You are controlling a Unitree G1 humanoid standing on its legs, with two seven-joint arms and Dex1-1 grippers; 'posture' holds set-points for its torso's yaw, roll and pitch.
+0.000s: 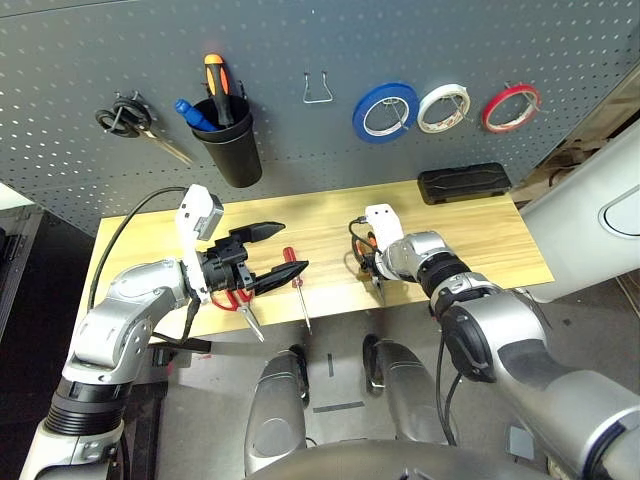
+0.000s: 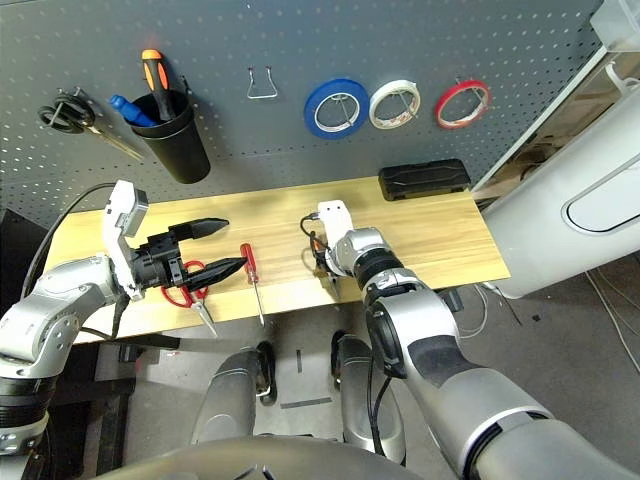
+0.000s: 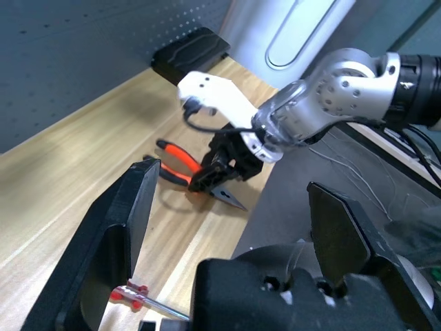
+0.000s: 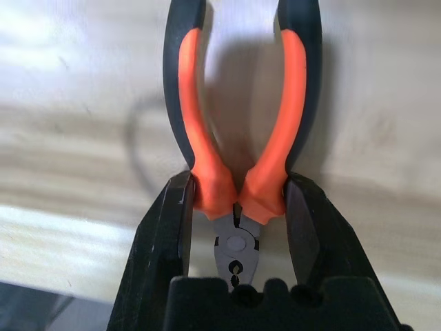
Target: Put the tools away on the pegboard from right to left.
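Our right pincer pinches the orange-handled pliers by the pivot, handles running toward twelve o'clock; left pincer spread

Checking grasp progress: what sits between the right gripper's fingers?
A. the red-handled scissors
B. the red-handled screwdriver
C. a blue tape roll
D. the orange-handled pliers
D: in the right wrist view the right gripper has its fingers against both sides of the orange-handled pliers, near the pivot, on the table.
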